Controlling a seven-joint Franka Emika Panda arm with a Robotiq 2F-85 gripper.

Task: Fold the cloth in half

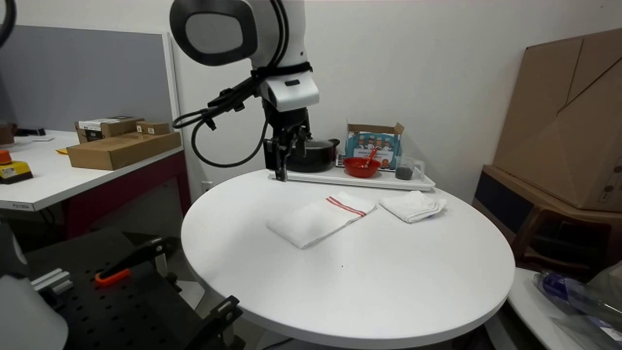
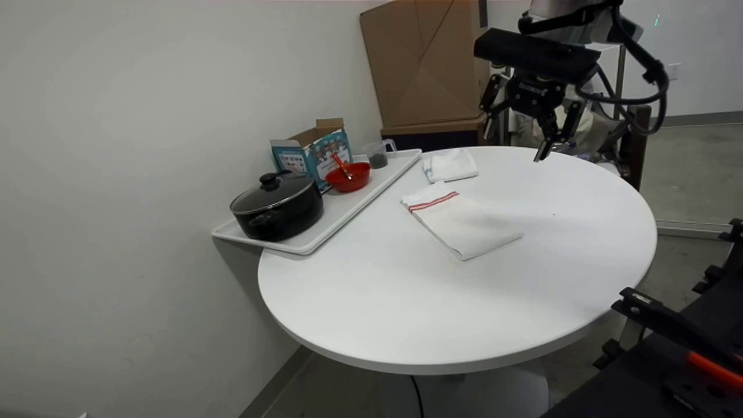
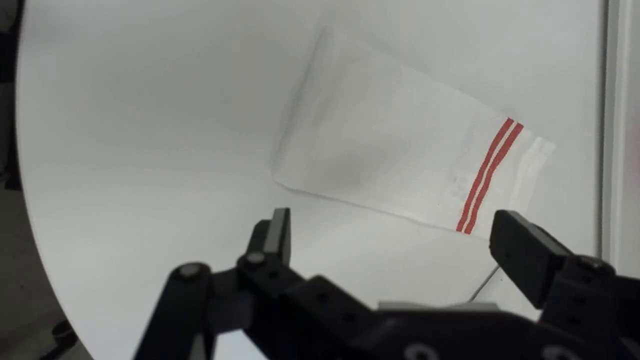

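Note:
A white cloth with two red stripes near one end lies flat on the round white table. It shows in both exterior views [image 1: 313, 223] [image 2: 470, 223] and in the wrist view [image 3: 385, 125]. It looks like a layered rectangle. My gripper is in the air above the table, apart from the cloth, in both exterior views [image 1: 290, 163] [image 2: 516, 143]. In the wrist view my gripper [image 3: 391, 220] has its fingers wide apart with nothing between them. The right finger there covers a bit of the cloth's striped end.
A smaller folded white cloth [image 1: 413, 206] lies beside the striped one. A white tray [image 1: 384, 181] at the table's wall side holds a black pot [image 2: 278, 206], a red bowl [image 2: 348, 179], a box [image 1: 371, 146] and a clear cup [image 2: 378, 157]. The table's round edge [image 1: 388, 339] curves around.

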